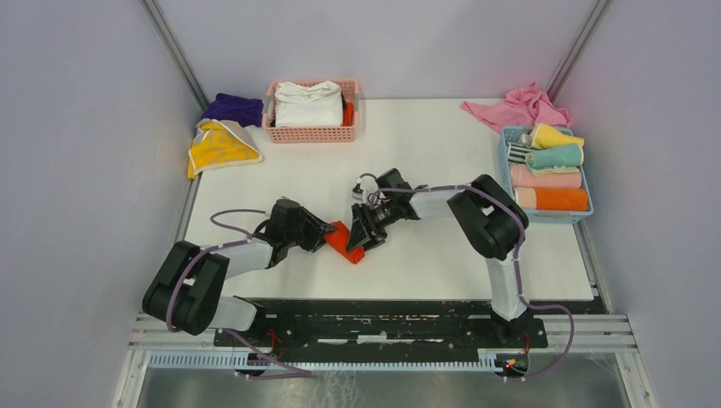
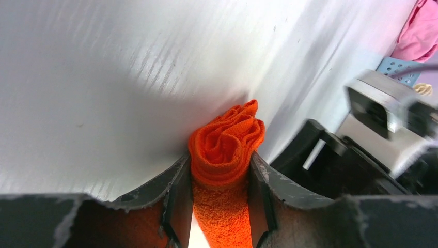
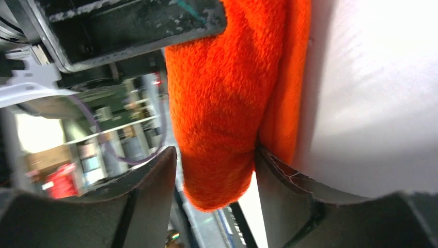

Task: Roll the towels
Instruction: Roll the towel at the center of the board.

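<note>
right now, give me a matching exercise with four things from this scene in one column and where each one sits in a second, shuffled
1 orange towel
2 white cloth
3 rolled towels
4 purple towel

a in the blue basket
b middle of the table
c in the pink basket
d far left corner

Pairs: 1-b, 2-c, 3-a, 4-d
</note>
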{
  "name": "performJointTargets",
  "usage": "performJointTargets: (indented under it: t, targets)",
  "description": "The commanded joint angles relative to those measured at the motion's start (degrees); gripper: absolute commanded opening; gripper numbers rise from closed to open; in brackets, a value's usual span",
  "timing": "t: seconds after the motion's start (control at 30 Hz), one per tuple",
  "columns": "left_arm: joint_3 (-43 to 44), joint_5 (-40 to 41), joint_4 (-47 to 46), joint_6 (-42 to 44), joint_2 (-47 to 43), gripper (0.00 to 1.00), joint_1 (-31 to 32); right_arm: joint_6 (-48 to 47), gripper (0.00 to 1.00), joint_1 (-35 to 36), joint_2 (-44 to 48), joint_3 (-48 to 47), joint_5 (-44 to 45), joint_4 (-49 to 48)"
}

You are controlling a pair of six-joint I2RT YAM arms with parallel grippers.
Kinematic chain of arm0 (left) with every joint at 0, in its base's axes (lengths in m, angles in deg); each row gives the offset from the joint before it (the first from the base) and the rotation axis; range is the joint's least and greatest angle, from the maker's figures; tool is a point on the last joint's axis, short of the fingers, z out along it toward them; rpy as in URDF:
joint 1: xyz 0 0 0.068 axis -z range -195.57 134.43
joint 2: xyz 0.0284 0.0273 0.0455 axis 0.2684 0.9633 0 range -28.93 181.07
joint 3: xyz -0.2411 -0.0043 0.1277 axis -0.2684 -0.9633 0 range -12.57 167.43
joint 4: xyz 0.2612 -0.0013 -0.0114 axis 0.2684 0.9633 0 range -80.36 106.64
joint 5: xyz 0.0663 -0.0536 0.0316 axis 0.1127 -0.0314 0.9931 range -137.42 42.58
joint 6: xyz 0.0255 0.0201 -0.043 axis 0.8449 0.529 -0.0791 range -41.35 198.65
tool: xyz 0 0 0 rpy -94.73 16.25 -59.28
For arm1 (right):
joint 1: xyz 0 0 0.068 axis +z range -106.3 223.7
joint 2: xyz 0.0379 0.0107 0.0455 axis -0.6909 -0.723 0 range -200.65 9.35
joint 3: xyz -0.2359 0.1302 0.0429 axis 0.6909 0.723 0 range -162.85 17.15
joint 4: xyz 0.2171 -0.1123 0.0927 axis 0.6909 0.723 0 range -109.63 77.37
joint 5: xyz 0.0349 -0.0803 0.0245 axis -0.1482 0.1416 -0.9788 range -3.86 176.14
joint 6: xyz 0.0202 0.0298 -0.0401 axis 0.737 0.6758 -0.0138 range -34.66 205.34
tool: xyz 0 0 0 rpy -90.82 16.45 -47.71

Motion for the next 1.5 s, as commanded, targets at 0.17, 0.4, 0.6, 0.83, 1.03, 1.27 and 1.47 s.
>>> performJointTargets:
  t: [0.17, 0.4, 0.6, 0.83, 1.03, 1.27, 1.47]
  targets:
    - [6.78, 6.06, 19.44, 6.63, 5.04, 0.45, 1.13, -23.33, 1.0, 6.06, 21.12, -1.11, 40.22, 23.8]
    - [10.24, 7.32, 25.39, 7.0, 4.94, 0.45, 1.28, -33.65, 1.0, 20.55, 25.71, -3.15, 65.87, 22.79]
    - [11.97, 8.7, 27.51, 7.57, 4.97, 0.46, 1.46, -41.44, 0.95, 29.2, 22.59, -2.2, 78.06, 14.11]
    - [12.95, 9.0, 27.87, 7.57, 5.54, 0.46, 2.25, -46.37, 0.82, 32.86, 15.27, -4.12, 82.41, 9.63]
    - [13.68, 9.23, 27.96, 7.41, 5.7, 0.47, 3.29, -47.49, 0.72, 32.82, 9.06, -5.82, 85.03, 11.42]
    - [14.0, 9.45, 27.98, 8.05, 5.35, 0.47, 3.56, -46.38, 0.72, 32.05, 6.78, -5.77, 86.14, 13.88]
    - [14.06, 9.43, 27.88, 8.87, 5.77, 0.46, 3.54, -44.78, 0.72, 28.46, 7.42, -6.21, 81.35, 15.59]
